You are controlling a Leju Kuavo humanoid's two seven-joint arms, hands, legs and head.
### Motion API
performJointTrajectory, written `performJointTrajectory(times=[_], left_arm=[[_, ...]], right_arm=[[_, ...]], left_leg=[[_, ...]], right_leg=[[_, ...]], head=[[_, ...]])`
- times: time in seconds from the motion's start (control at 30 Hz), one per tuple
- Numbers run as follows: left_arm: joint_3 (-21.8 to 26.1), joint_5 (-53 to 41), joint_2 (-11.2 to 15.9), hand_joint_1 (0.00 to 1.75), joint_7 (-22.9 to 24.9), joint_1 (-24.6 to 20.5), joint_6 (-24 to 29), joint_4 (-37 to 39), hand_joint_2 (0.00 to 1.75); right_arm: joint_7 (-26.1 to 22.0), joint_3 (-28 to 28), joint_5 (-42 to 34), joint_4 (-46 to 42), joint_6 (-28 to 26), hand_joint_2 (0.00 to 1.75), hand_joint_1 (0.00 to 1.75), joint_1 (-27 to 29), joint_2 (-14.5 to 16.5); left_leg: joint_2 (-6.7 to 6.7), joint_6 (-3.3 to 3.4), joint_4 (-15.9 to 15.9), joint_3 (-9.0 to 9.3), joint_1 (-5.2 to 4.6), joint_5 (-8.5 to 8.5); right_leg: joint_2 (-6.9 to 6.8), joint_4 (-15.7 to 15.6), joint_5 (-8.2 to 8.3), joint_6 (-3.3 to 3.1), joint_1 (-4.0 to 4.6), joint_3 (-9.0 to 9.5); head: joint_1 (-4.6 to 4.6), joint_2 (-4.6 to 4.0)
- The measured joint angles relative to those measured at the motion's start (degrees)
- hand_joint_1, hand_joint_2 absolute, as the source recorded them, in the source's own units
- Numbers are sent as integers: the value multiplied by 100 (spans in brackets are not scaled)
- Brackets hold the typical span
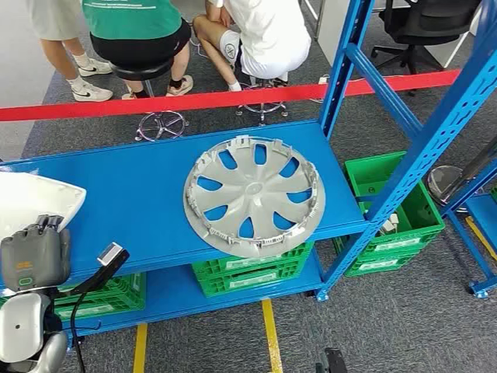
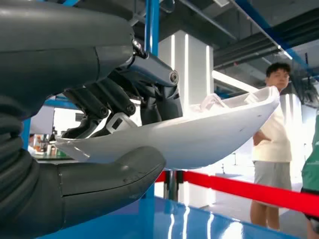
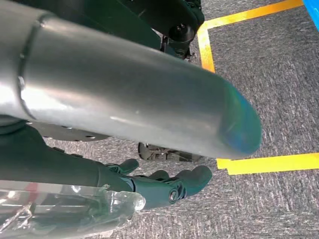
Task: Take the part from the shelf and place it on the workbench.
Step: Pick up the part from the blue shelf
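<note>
Look at your left hand [image 2: 112, 129]: its thick grey thumb sits under a white plastic part [image 2: 211, 132] and its dark fingers [image 2: 112, 97] press on top, so the part is pinched tight. The part is smooth, thin and curved like a shell, and its long side runs straight out from the hand, lying almost flat, above the blue shelf board [image 1: 134, 202]. In the head view you see the part [image 1: 35, 200] at the left end of that board.

A round silver hubcap [image 1: 254, 194] with spokes and holes lies flat on the same shiny board. Green crates [image 1: 398, 210] with a grid pattern sit lower down.

Your right hand [image 3: 165, 184] hangs over grey carpet [image 3: 278, 99], fingers slightly apart, holding nothing.
</note>
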Motion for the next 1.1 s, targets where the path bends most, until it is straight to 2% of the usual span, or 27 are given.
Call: performJointTrajectory(times=[0.1, 0.27, 0.5, 0.73, 0.9, 0.93, 0.97, 1.0, 1.07, 1.1], left_arm=[[-56, 0, 76, 175, 48, 0, 14, -76, 175], [-292, 0, 398, 175, 339, -35, -146, -536, 175], [-478, 0, 713, 175, 423, -74, -277, -1166, 175], [-466, 0, 725, 175, 205, -22, -230, -1296, 175], [-411, 0, 646, 175, 70, 59, -191, -1296, 175], [-406, 0, 633, 175, 59, 65, -191, -1297, 175], [-397, 0, 615, 175, 39, 70, -187, -1296, 175], [-385, 0, 593, 175, 10, 79, -184, -1296, 175], [-340, 0, 532, 175, -73, 113, -175, -1295, 175], [-312, 0, 496, 175, -122, 134, -174, -1294, 175]], right_arm=[[0, 0, 0, 0, 0, 0, 0, 0, 0], [-2, 0, 15, 0, 2, 0, 0, -1, -1], [-2, 0, 25, 0, 12, 0, 0, -2, 0], [-2, 0, 34, 0, 25, 0, 0, -3, 1], [-2, 0, 35, 0, 27, 0, 0, -3, 1], [-2, 0, 35, 0, 27, 0, 0, -3, 1], [-2, 0, 35, 0, 28, 0, 0, -2, 1], [-2, 0, 35, 0, 31, 0, 0, -2, 1], [2, 0, 35, 0, 39, 0, 0, 1, 1], [5, 0, 35, 0, 43, 0, 0, 5, 1]], left_leg=[[0, 0, 0, 0, 0, 0], [0, -1, 0, -1, 0, 2], [1, -1, 1, -2, -4, 2], [1, 16, 8, -8, -36, -5], [7, 97, -14, -11, -66, 23], [16, 121, -37, -8, -50, 51], [24, 143, -58, -9, -28, 78], [34, 158, -76, -14, -8, 99], [44, 165, -75, -41, 6, 116], [49, 158, -74, -57, 11, 126]], right_leg=[[0, 0, 0, 0, 0, -1], [0, 0, 1, -1, 0, -3], [2, 0, 3, -1, -3, -2], [1, -2, 10, 20, -35, -4], [0, -20, 22, 90, -74, 1], [-1, 9, -17, 113, -72, -19], [-2, 122, -123, 140, -70, -65], [-3, 350, -297, 166, -71, -155], [-6, 1075, -721, 210, -92, -428], [-6, 1392, -847, 229, -104, -538]], head=[[0, 0], [0, 0], [-1, 0], [0, 0], [-4, 0], [-1, 0], [4, 0], [9, 0], [15, 0], [13, 0]])
